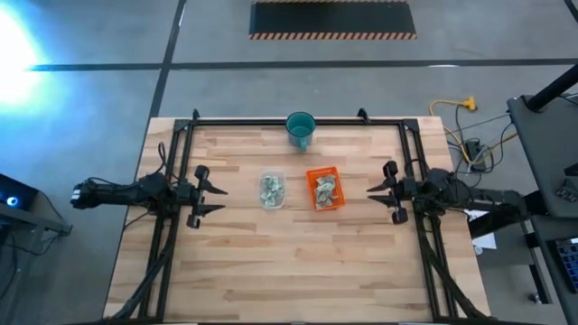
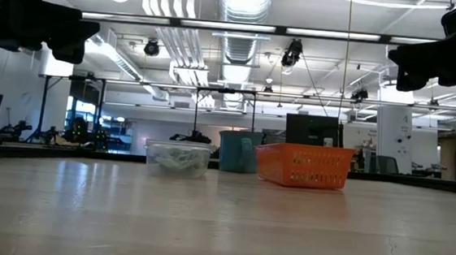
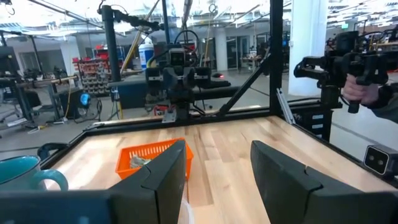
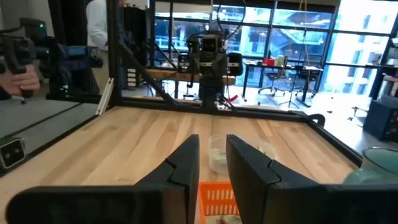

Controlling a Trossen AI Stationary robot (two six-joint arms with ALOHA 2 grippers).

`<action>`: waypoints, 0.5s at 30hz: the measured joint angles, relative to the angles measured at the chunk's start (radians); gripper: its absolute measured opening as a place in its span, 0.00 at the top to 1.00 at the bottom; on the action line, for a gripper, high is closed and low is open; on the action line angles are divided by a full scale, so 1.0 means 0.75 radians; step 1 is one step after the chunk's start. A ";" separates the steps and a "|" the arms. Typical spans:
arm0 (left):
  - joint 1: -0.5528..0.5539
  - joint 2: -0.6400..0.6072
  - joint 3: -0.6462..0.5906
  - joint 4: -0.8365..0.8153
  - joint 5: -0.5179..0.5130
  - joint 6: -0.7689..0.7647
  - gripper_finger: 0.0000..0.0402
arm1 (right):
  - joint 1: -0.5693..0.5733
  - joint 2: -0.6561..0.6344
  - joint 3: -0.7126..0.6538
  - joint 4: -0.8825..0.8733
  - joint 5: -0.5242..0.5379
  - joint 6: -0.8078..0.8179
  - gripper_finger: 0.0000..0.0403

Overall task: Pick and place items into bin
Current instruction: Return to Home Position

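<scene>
Small pale green-and-white items lie in a clear tub [image 1: 272,190] and in the orange tray [image 1: 325,188]; both stand on the middle of the table. The tub [image 2: 178,158] and the tray [image 2: 302,166] also show in the low view. My left gripper [image 1: 212,191] hovers level at the table's left side, pointing at the tub, its fingers [image 3: 168,168] wide apart with nothing between them. My right gripper [image 1: 379,190] hovers level at the right side, pointing at the tray. A narrow gap with nothing in it parts its fingers [image 4: 186,162].
A teal cup [image 1: 301,129] stands at the table's far edge, behind the tub and the tray. A black frame [image 1: 271,120] runs along the far edge and both sides. Beyond the table, a person's hand [image 3: 357,90] grips a handle. Bare wood stretches toward the near edge.
</scene>
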 joint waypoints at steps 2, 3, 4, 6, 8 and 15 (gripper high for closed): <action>0.000 0.000 0.000 -0.001 0.000 0.001 0.59 | 0.042 0.000 0.000 -0.001 0.032 -0.017 0.83; 0.000 0.000 -0.001 -0.001 0.000 0.001 0.59 | 0.061 0.000 0.000 -0.005 0.051 -0.020 0.83; 0.000 0.000 -0.001 -0.001 0.001 0.001 0.59 | 0.081 0.000 0.000 -0.012 0.073 -0.021 0.83; 0.000 0.000 -0.001 -0.001 0.001 0.002 0.59 | 0.122 0.000 0.000 -0.039 0.120 -0.018 0.83; 0.000 0.000 -0.001 -0.001 0.001 0.002 0.59 | 0.169 0.000 0.000 -0.051 0.172 -0.012 0.82; -0.001 0.002 -0.001 -0.013 0.001 0.014 0.59 | 0.252 0.001 -0.001 -0.060 0.322 -0.042 0.80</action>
